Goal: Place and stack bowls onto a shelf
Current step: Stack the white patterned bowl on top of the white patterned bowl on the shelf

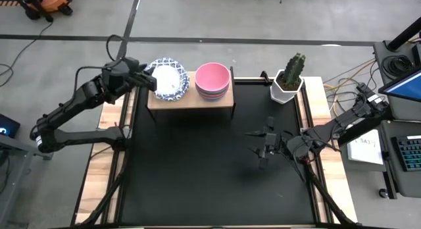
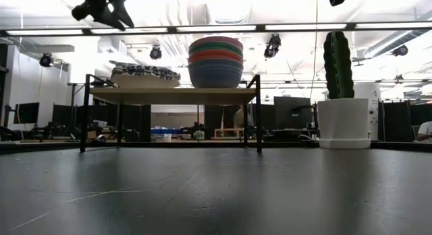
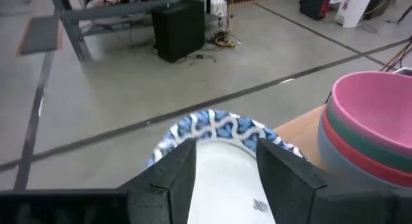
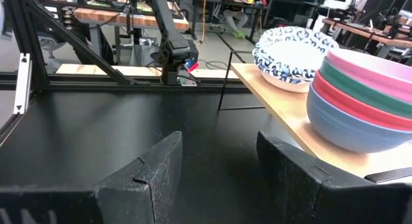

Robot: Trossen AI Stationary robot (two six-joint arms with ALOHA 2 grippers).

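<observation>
White bowls with blue patterned rims (image 1: 168, 79) sit stacked on the left end of the light-wood shelf (image 1: 189, 100). Beside them stands a stack of plain bowls (image 1: 212, 81): pink on top, then green, red and grey-blue (image 2: 215, 62). My left gripper (image 1: 150, 77) is open and hovers over the near-left rim of the patterned stack (image 3: 215, 127). The low view shows it (image 2: 108, 9) well above the bowls (image 2: 145, 74). My right gripper (image 1: 258, 147) is open above the black mat, to the right of the shelf, with its fingers (image 4: 148, 169) pointing toward the shelf.
A cactus in a white pot (image 1: 289, 81) stands at the mat's far right corner, just right of the shelf. The large black mat (image 1: 197, 176) covers the table in front of the shelf. The shelf's right end (image 1: 231, 91) holds the stack of plain bowls.
</observation>
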